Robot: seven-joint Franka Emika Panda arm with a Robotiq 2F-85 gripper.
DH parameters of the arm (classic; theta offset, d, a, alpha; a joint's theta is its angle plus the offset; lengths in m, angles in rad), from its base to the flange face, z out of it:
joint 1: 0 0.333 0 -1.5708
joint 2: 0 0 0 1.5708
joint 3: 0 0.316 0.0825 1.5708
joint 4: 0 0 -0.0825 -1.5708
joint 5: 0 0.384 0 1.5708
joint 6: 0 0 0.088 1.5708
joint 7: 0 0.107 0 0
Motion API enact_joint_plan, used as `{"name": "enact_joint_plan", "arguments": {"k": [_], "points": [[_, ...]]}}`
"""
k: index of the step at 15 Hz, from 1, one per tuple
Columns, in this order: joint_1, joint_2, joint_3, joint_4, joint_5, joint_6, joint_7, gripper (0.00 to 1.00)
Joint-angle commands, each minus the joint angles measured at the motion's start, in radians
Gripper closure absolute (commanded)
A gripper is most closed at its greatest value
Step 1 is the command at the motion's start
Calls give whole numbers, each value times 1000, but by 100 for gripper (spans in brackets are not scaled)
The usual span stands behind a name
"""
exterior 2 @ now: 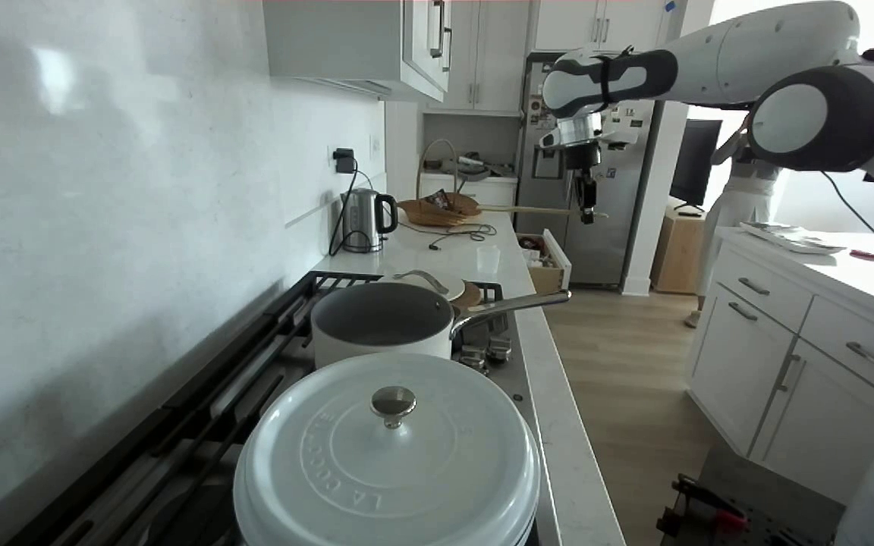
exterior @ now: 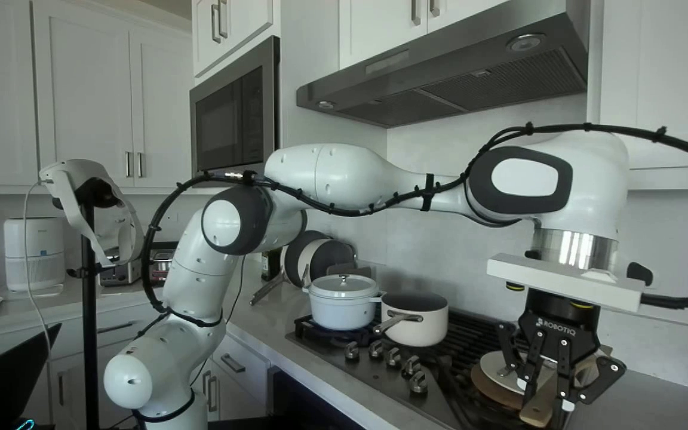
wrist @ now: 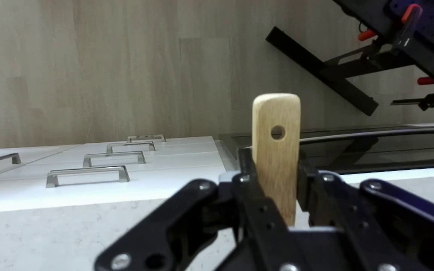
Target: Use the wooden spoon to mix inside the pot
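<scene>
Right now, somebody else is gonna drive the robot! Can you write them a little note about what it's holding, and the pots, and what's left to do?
Claw: shut on the wooden spoon.
Spoon: in the air, away from both pots.
Open pot: on the stove, beside the lidded pot; probably the one to mix in.
Done: spoon gripped.
Left: bring it over, lower it in, stir.

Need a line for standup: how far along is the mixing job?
Done: wooden spoon picked up; one pot stands uncovered. In hand: claw grips the spoon in mid-air, away from that pot. Left: probably carrying the spoon over, lowering it in and stirring, since it isn't inside the pot.
</scene>
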Motion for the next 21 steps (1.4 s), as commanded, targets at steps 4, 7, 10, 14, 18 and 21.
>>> {"name": "enact_joint_plan", "arguments": {"k": [4, 7, 10, 14, 18, 21], "points": [[6, -7, 15, -120, 7, 124, 11, 93], [3, 3, 18, -150, 9, 152, 13, 93], [-1, 13, 16, -172, 11, 171, 18, 93], [-4, 35, 15, -194, 13, 207, 26, 93], [-11, 59, 21, -218, 37, 264, 26, 93], [-12, 81, 24, -228, 55, 305, 29, 93]]}}
